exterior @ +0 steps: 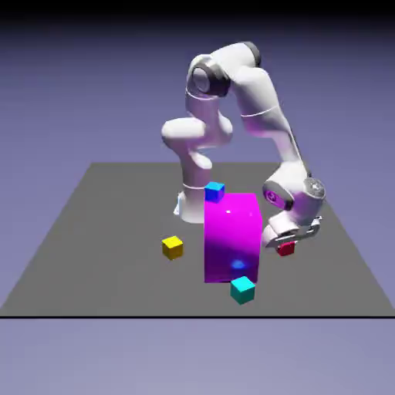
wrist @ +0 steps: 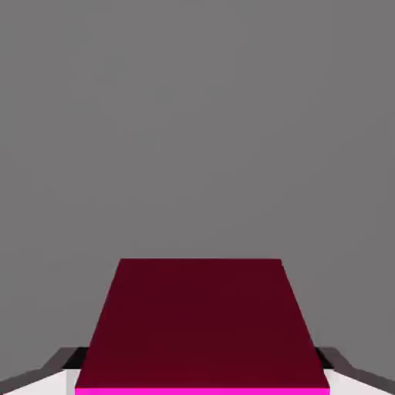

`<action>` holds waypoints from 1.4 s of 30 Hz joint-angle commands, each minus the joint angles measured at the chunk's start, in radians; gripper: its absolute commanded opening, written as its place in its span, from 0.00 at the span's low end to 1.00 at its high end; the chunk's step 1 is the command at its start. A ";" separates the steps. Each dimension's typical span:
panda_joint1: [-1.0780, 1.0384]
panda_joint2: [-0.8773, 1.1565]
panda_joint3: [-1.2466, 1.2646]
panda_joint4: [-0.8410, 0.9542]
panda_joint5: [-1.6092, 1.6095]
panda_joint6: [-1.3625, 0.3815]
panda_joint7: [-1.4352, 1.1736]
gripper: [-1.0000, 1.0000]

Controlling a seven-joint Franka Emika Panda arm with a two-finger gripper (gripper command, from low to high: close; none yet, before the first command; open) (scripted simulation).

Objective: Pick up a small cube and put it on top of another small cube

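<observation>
The tiny crimson-red cube sits low at the table surface, just off the tall magenta block's side on the exterior view's right. My gripper is down over it. In the hand view the red cube fills the space between my gripper tips, and both fingertips press against its sides, so the gripper is shut on it. I cannot tell whether the cube is lifted or resting. The tiny yellow cube stands alone on the far side of the magenta block, toward the exterior view's left.
The tall magenta block stands between the red and yellow cubes. A small cyan-teal cube lies at the block's near corner. A small blue cube sits on top of the block, close to the robot's base.
</observation>
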 commanded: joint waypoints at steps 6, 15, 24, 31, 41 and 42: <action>-0.011 -0.032 -0.035 0.155 -0.037 -0.082 0.084 0.00; -0.204 -0.194 -0.356 0.183 0.053 -0.062 0.385 0.00; -0.444 -0.442 -0.499 -0.131 0.352 -0.016 0.407 0.00; -0.597 -0.608 -0.550 -0.384 0.572 0.017 0.368 0.00; -0.497 -0.600 -0.713 -0.505 0.797 0.111 0.267 0.00; -0.461 -0.581 -0.740 -0.503 0.819 0.127 0.251 0.00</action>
